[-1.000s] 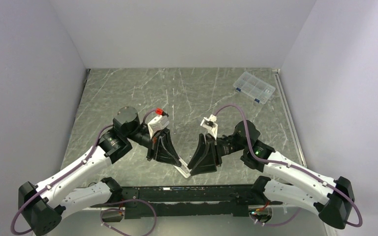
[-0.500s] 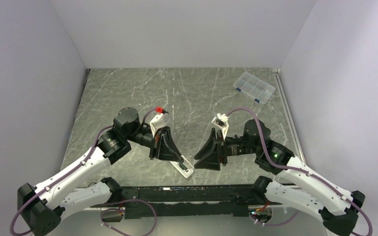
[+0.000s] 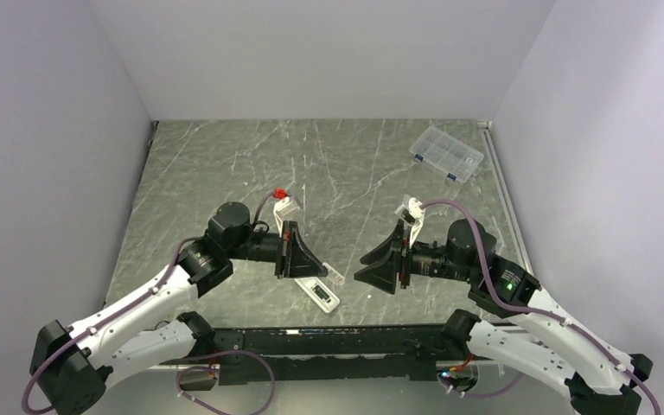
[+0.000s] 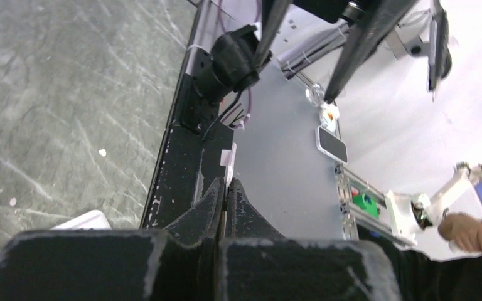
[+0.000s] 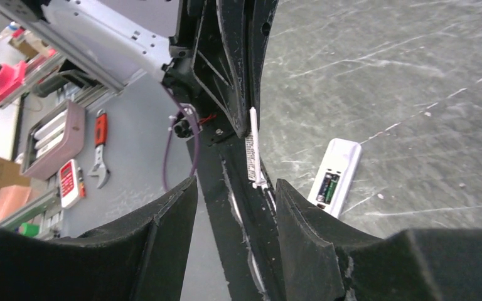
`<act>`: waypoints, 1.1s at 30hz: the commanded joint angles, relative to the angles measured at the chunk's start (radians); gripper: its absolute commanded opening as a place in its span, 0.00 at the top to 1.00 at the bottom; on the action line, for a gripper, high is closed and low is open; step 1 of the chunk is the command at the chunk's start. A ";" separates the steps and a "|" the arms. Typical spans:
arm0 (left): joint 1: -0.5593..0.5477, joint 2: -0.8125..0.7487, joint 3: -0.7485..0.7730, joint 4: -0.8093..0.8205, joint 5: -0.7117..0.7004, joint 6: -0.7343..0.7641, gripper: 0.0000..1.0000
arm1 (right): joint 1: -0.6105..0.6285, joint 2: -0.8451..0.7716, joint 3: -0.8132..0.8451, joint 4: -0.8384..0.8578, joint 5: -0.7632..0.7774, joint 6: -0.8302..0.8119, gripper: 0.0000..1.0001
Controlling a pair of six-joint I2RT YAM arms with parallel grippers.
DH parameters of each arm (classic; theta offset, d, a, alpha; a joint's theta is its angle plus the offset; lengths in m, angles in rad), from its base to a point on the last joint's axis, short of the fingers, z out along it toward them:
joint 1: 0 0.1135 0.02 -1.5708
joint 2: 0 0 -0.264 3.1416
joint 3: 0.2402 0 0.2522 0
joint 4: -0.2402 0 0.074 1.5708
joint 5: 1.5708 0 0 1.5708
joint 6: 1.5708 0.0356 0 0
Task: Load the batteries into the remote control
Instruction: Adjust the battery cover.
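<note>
Left jaws clamp a thin white cover (image 5: 253,147) high above the remote (image 3: 318,295); right jaws hang open, empty. The batteries (image 5: 328,188) seem seated already; next, align that cover.

Remote control (image 3: 318,293) lies on table (image 3: 225,173), near front edge.

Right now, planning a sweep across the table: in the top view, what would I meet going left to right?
Remote control → right gripper → clear compartmented box.

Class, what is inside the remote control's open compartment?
The remote control lies cover-off; its compartment shows something dark green, likely batteries. Their number is too small to tell.
</note>
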 commanded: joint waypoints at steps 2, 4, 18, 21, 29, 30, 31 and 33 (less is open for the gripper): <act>-0.003 -0.042 -0.049 0.038 -0.187 -0.136 1.00 | 0.003 0.015 0.012 0.025 0.081 -0.020 0.49; -0.002 -0.046 -0.067 0.045 -0.220 -0.176 1.00 | 0.003 0.036 0.005 0.045 0.075 -0.016 0.49; 0.000 -0.169 -0.149 -0.015 -0.416 -0.419 1.00 | 0.206 0.122 -0.072 0.177 0.384 -0.137 0.45; 0.001 -0.184 -0.147 -0.050 -0.437 -0.452 1.00 | 0.291 0.138 -0.086 0.208 0.468 -0.188 0.43; 0.003 -0.212 -0.155 -0.105 -0.426 -0.516 1.00 | 0.391 0.134 -0.130 0.280 0.591 -0.329 0.42; 0.003 -0.211 -0.156 -0.106 -0.420 -0.527 1.00 | 0.401 0.134 -0.137 0.289 0.607 -0.346 0.42; 0.002 -0.211 -0.162 -0.097 -0.413 -0.539 1.00 | 0.411 0.135 -0.144 0.299 0.614 -0.362 0.42; 0.002 -0.210 -0.171 -0.093 -0.399 -0.558 1.00 | 0.430 0.138 -0.159 0.317 0.628 -0.409 0.42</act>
